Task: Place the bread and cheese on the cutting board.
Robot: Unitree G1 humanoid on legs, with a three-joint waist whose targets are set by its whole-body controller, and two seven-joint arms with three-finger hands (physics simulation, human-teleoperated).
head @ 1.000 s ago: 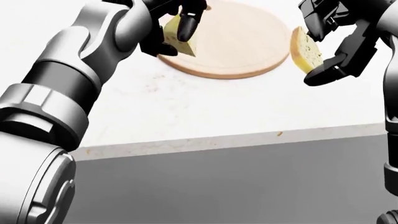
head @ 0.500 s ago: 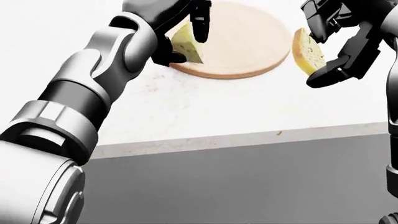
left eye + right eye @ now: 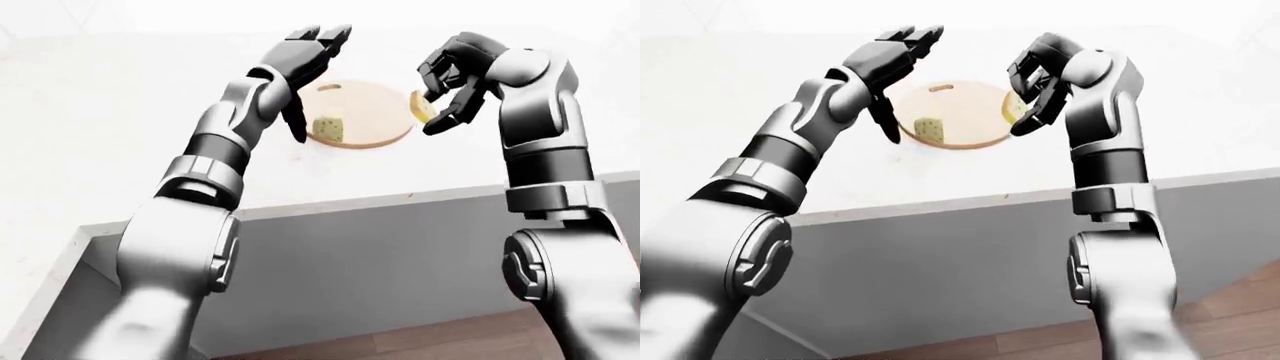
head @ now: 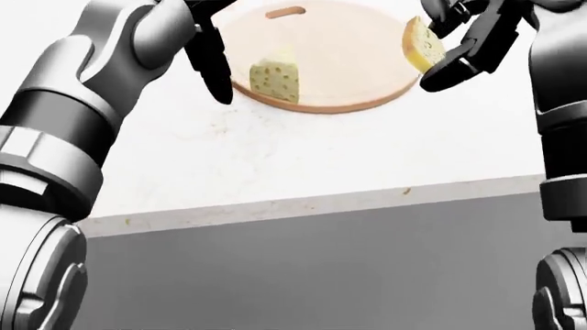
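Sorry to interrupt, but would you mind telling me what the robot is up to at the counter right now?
It is putting food on a round wooden cutting board on a white counter. A cheese wedge already rests on the board, near its left edge in the head view, and the left hand is open above it, holding nothing. The right hand grips a slice of bread, held on edge over the board's right rim and not yet set down.
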